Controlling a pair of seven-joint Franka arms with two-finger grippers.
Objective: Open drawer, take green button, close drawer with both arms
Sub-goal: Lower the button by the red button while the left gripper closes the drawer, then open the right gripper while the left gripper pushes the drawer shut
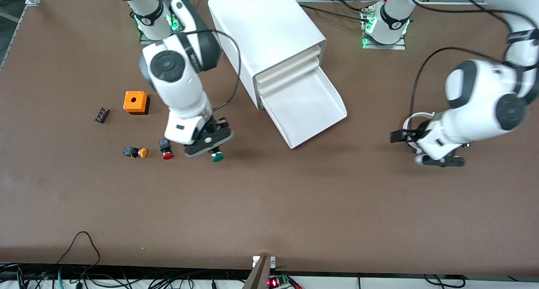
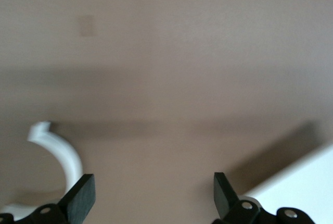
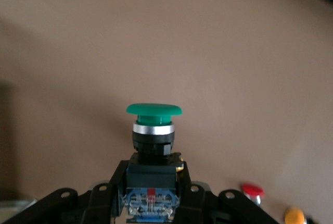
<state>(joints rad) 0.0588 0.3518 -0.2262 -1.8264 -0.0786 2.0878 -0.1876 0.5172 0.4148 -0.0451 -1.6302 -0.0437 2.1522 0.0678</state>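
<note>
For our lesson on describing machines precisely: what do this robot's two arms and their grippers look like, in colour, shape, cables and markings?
Both arms have glossy white rounded shells with dark grey round joint caps. The right arm bears grey lettering on a dark band, and a black cable loops beside it. The left arm also trails a black cable. Green lights glow at both bases. The right gripper and left gripper are black, with flat fingers.
</note>
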